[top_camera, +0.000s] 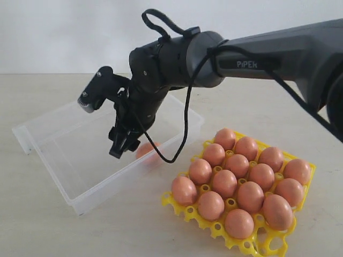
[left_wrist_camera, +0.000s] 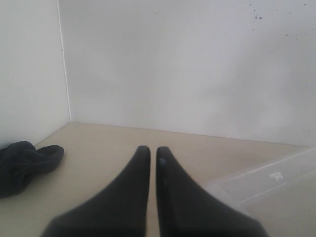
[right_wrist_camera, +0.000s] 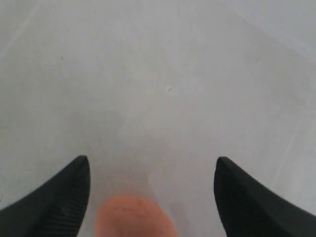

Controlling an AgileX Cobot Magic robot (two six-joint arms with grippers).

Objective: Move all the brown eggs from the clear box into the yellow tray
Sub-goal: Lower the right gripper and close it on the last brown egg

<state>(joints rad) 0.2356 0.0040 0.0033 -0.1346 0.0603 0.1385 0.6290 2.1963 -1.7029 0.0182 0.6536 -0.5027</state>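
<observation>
One brown egg (top_camera: 146, 149) lies in the clear box (top_camera: 75, 155), near its right wall. My right gripper (top_camera: 121, 149) reaches across into the box and hangs just left of and above that egg, open and holding nothing. In the right wrist view the egg (right_wrist_camera: 133, 217) sits low between the wide-spread fingers of the right gripper (right_wrist_camera: 152, 159), nearer one finger, over the box floor (right_wrist_camera: 163, 74). The yellow tray (top_camera: 252, 247) at the right holds several brown eggs (top_camera: 225, 183). My left gripper (left_wrist_camera: 150, 149) is shut and empty above bare table.
A dark cloth (left_wrist_camera: 24, 163) lies on the table by a wall corner in the left wrist view, and a corner of the clear box (left_wrist_camera: 266, 182) shows there. The right arm (top_camera: 278, 53) and its cable (top_camera: 185, 128) hang over the box's right edge.
</observation>
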